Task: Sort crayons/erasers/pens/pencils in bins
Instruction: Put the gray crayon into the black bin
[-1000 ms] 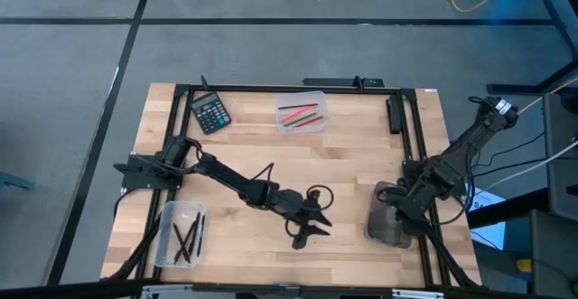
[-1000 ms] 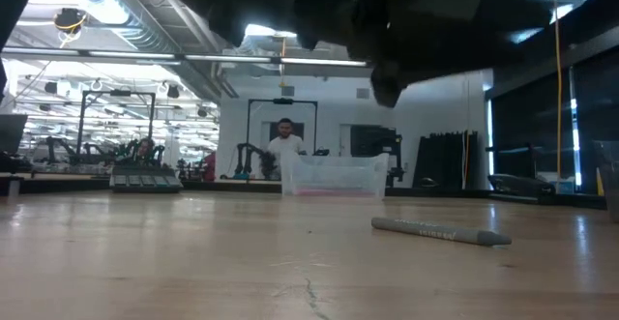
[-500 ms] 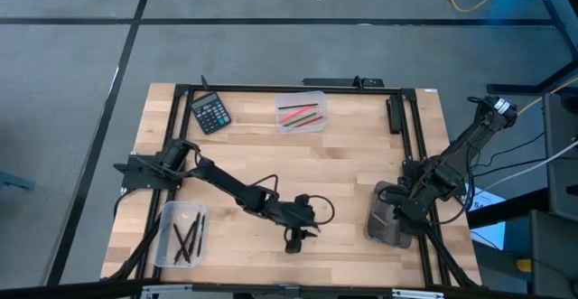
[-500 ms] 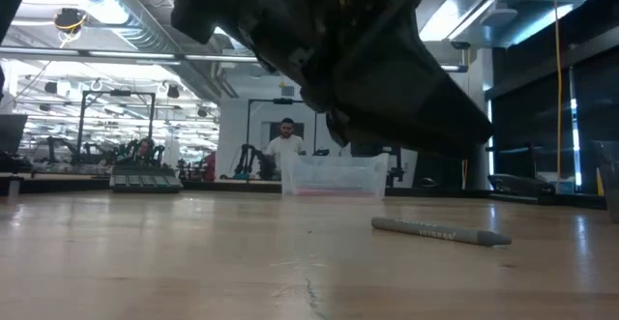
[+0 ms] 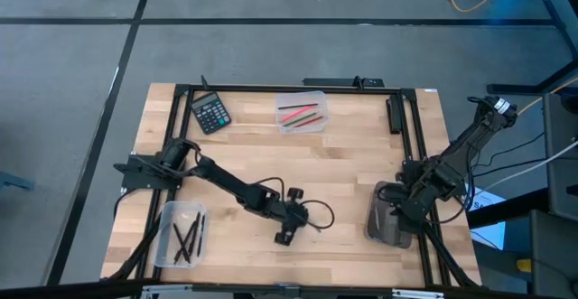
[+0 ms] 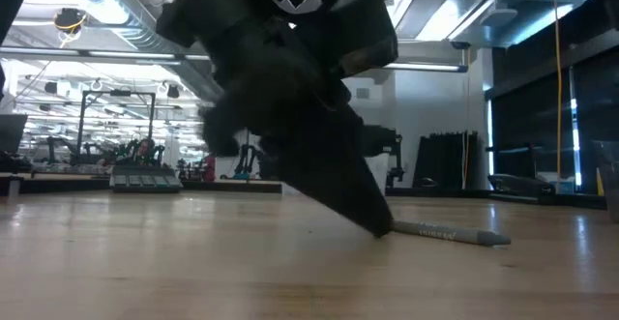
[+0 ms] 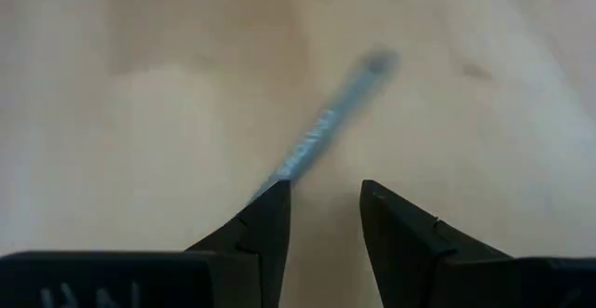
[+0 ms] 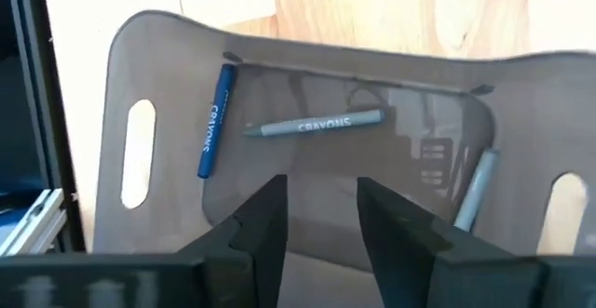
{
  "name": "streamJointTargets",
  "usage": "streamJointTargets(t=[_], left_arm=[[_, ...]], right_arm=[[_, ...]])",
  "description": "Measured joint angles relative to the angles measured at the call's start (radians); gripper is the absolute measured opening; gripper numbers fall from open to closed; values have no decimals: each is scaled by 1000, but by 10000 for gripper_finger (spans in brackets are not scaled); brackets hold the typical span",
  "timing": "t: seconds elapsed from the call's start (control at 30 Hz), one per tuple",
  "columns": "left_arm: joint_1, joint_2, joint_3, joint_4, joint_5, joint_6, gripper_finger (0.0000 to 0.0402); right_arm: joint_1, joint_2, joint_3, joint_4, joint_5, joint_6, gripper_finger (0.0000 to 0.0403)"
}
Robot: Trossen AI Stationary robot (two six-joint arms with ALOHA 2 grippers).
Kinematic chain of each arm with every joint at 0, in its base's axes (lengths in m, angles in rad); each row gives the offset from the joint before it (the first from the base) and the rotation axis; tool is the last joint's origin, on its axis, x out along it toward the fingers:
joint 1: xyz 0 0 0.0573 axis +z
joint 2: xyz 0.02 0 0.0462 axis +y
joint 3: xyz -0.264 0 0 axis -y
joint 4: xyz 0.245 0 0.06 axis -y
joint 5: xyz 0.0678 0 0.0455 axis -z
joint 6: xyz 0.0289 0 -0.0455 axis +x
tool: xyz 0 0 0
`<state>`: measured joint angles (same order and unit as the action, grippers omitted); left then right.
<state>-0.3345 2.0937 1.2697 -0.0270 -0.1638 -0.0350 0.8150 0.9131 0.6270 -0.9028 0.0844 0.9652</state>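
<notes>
A grey-blue crayon (image 7: 326,122) lies flat on the wooden table near its front middle; it also shows in the low view (image 6: 453,233). My left gripper (image 7: 324,201) is open and down at the table, pointing down at a slant, with the crayon's near end at one fingertip (image 6: 379,225). My right gripper (image 8: 321,206) is open and empty above the smoky grey bin (image 5: 384,227), which holds a blue crayon (image 8: 212,122) and two grey ones. A clear bin (image 5: 301,111) with red and green sticks stands at the far middle. Another clear bin (image 5: 181,234) with black sticks stands at the front left. My left gripper has one fingertip (image 7: 272,206) right at the crayon's near end (image 7: 284,173), coming from above at a slant. The other finger stands clear of it. I cannot tell whether the fingertip touches the crayon. The crayon lies flat on the table.
A black calculator (image 5: 209,112) lies at the far left. A black frame (image 5: 271,88) runs round the table top. Bare wood lies between the bins in the table's middle.
My left gripper has gone down and toward the table's left edge, and has tipped so its fingers point down at the table by the crayon's end. In the low view it now hides the far clear bin. The crayon has stayed put.
</notes>
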Motion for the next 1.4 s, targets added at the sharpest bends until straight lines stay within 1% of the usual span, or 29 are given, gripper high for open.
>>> streamJointTargets(t=[0.03,0.1,0.2,0.3,0.47,0.57,0.6,0.7,0.8,0.97,1.03,1.17,1.27,1.4], left_arm=[[2,0,0,15,-35,1,124],[4,0,0,66,-71,10,124],[2,0,0,115,-54,56,124],[1,0,0,119,-28,71,124],[29,0,0,128,-38,113,124],[70,0,0,202,-47,129,124],[86,0,0,235,-22,132,124],[139,25,3,337,108,120,124],[182,75,0,391,192,118,124],[217,150,15,404,308,117,124],[221,176,35,417,338,115,124],[220,213,45,427,335,99,124],[215,214,46,394,302,95,120],[205,211,45,393,257,94,98]], right_arm=[[0,0,0,0,13,-3,135],[0,0,0,0,28,-4,135],[0,0,0,0,28,-4,135],[0,0,0,1,28,-4,135],[0,0,0,1,28,-9,135],[0,0,0,1,28,-16,135],[0,0,0,1,28,-16,135],[0,0,0,1,28,-17,136],[0,0,0,4,30,-28,136],[0,0,0,2,31,-30,136],[0,0,0,2,31,-31,136],[0,0,-1,1,34,-34,136],[0,0,-1,0,52,-36,136],[0,0,-1,0,53,-36,136]])
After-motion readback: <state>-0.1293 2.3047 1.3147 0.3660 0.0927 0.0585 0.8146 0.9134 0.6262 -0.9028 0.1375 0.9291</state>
